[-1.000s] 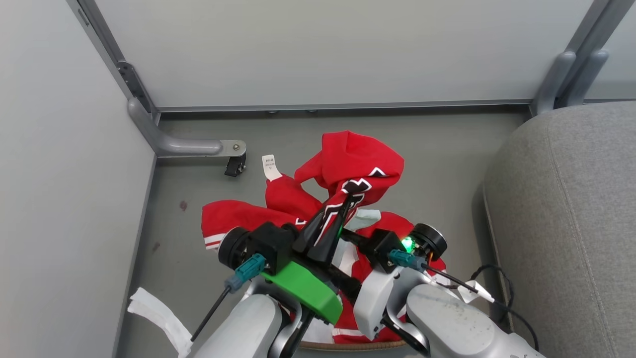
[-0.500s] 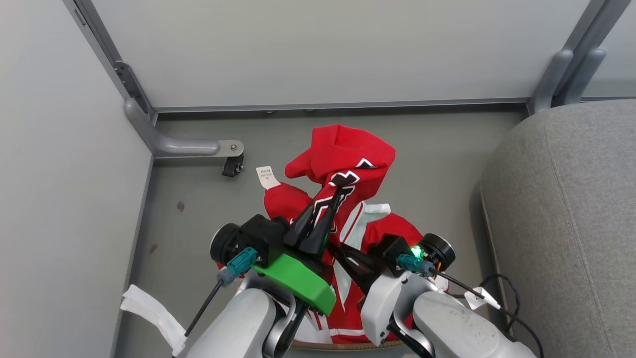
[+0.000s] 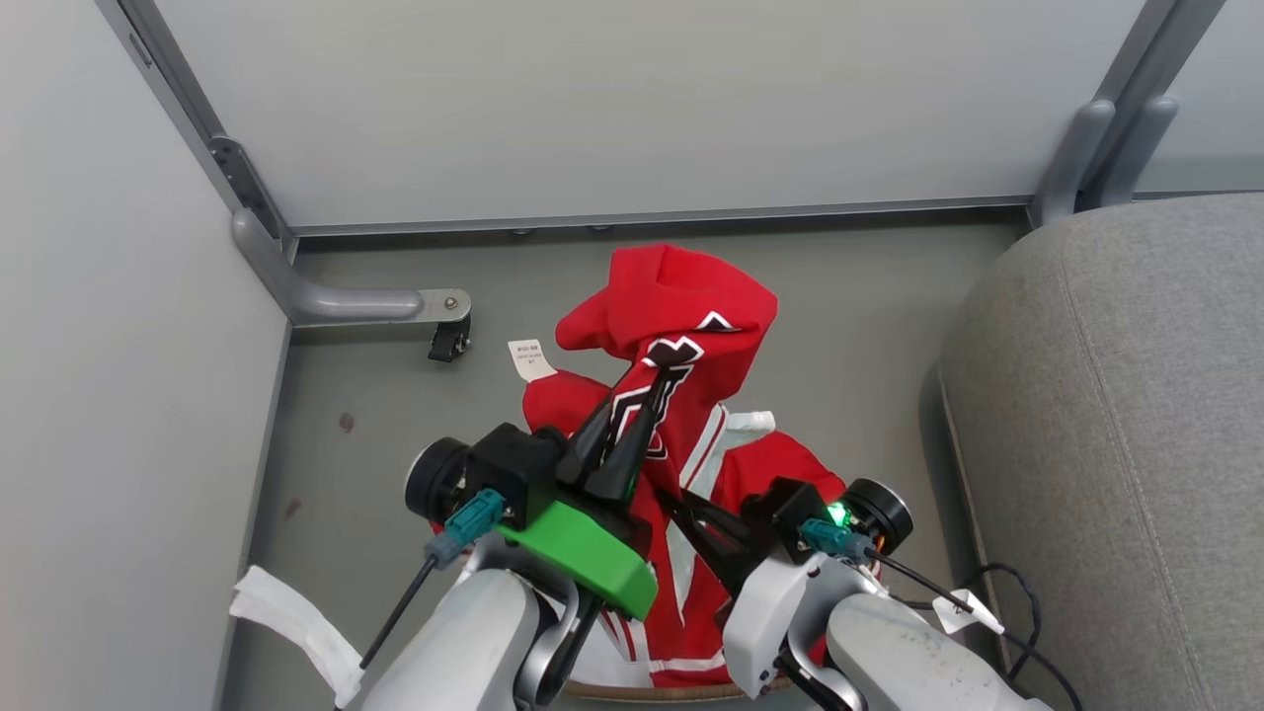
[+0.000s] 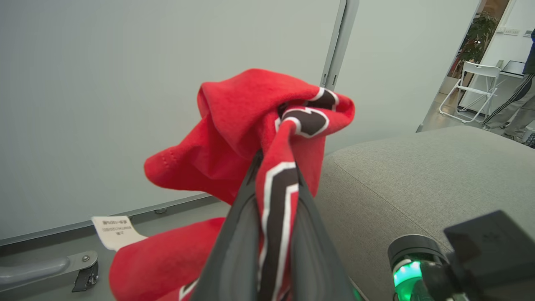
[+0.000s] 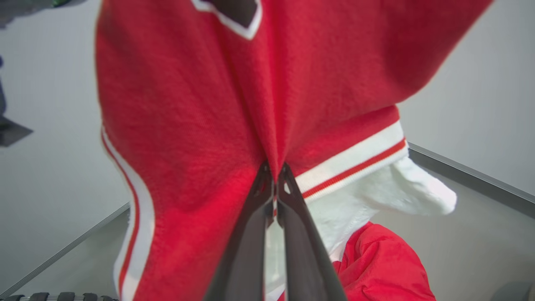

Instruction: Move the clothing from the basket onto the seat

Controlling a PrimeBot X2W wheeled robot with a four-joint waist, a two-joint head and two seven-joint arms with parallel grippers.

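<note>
We held the clothing (image 3: 671, 306) over the basket (image 3: 602, 689), L end effector (image 4: 273, 156) & R end effector (image 5: 275, 169) both pinching it. Risk was low hem snagging rim, tipping basket short of seat (image 3: 1116, 415).

Clothing (image 3: 671, 296) bright red, black lettering outlined white, cuff trim (image 5: 355, 163) white with one thin red stripe; care tag (image 3: 530, 357) white; seat (image 3: 1116, 415) plain mid-grey fabric; floor (image 3: 395, 415) left of seat dull grey-green; wrist cover (image 3: 578, 553) vivid green.
</note>
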